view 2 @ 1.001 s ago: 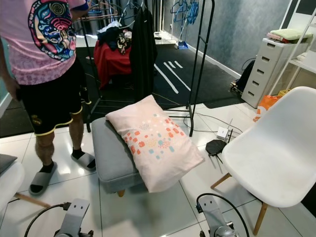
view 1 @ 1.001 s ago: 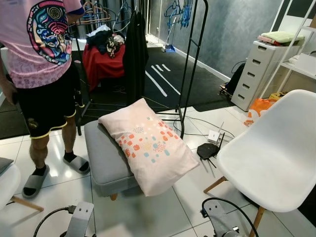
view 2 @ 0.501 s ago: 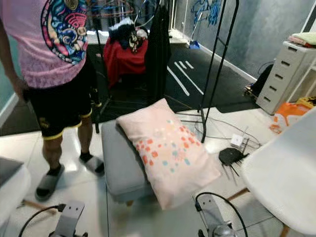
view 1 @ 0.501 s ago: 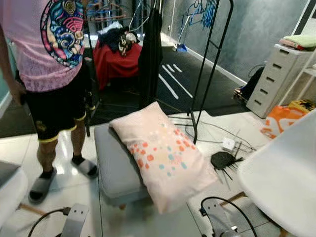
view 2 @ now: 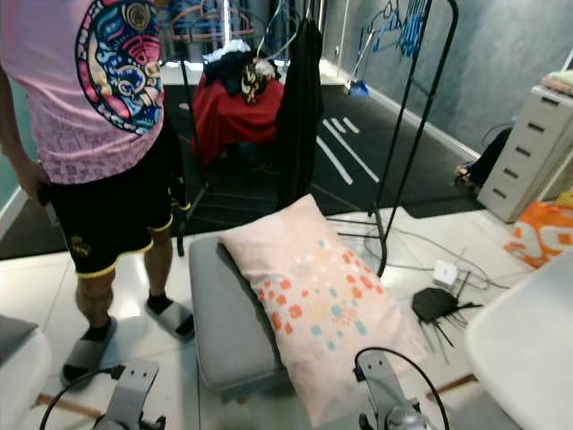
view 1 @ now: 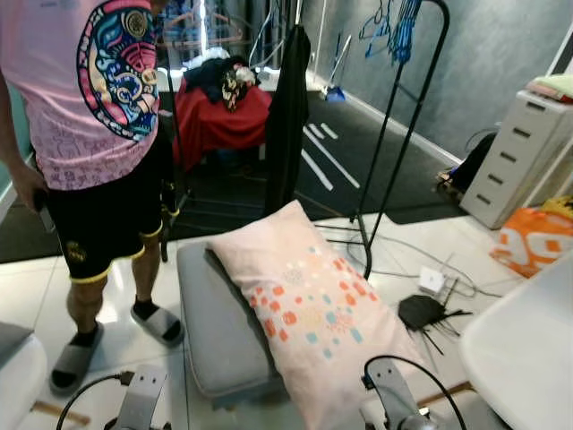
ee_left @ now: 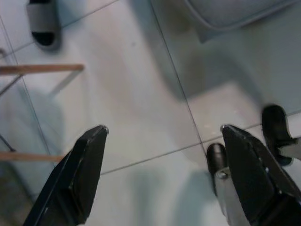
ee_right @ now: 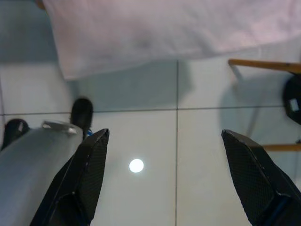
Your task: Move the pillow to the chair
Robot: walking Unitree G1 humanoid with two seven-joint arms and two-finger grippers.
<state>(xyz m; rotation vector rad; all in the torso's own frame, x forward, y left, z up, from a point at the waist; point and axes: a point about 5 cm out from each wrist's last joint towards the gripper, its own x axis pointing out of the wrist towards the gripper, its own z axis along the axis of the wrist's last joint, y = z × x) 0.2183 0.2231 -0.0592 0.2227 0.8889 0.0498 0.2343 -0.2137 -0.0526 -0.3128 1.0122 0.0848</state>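
Pillow (view 1: 313, 313) lies on a grey ottoman (view 1: 215, 327), long axis slanting from far-left to near-right, its near corner overhanging the ottoman's front edge. It sits ahead of both arms and below the end effectors. Right end effector (ee_right: 167, 176) is nearer: its wrist view catches the pillow's overhanging edge just beyond spread, empty fingers. Left end effector (ee_left: 162, 174) is likewise released, over bare floor tile beside the ottoman's corner.

Pillow is pale pink, soft and plump, with a scattered orange and teal square print.

White chair (view 1: 528, 358) stands to the right, near the pillow. A person (view 1: 89, 134) stands beyond the ottoman, left.
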